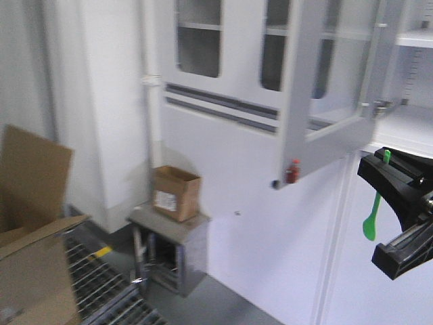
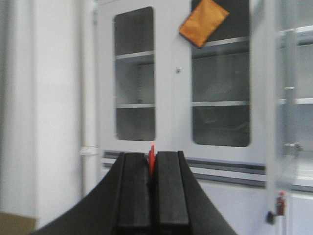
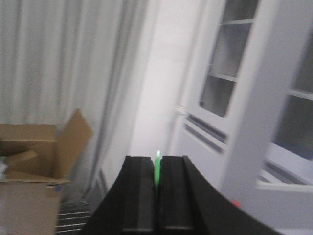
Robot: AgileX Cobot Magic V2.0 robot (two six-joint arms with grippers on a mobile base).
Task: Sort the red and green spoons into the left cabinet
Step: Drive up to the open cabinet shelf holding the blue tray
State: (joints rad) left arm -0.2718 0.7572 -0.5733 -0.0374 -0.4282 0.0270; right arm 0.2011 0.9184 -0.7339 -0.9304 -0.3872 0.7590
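Observation:
In the left wrist view my left gripper (image 2: 153,157) is shut on the red spoon (image 2: 151,155); only a thin red sliver shows above the black pads. It faces the left cabinet (image 2: 171,98), white with glass-paned doors and pale shelves, some way off. My right gripper (image 3: 157,159) is shut on the green spoon (image 3: 157,171). In the front view the right gripper (image 1: 380,177) hangs at the right edge, with the green spoon (image 1: 370,222) dangling bowl down. One cabinet door (image 1: 325,88) stands swung open beside it. The left gripper is outside the front view.
A small cardboard box (image 1: 177,193) sits on a low metal stand (image 1: 169,250) against the wall. A large open carton (image 1: 30,223) stands at the left over a wire rack (image 1: 101,284). An orange square (image 2: 203,22) is stuck on the glass. A red knob (image 1: 293,171) marks the open door's corner.

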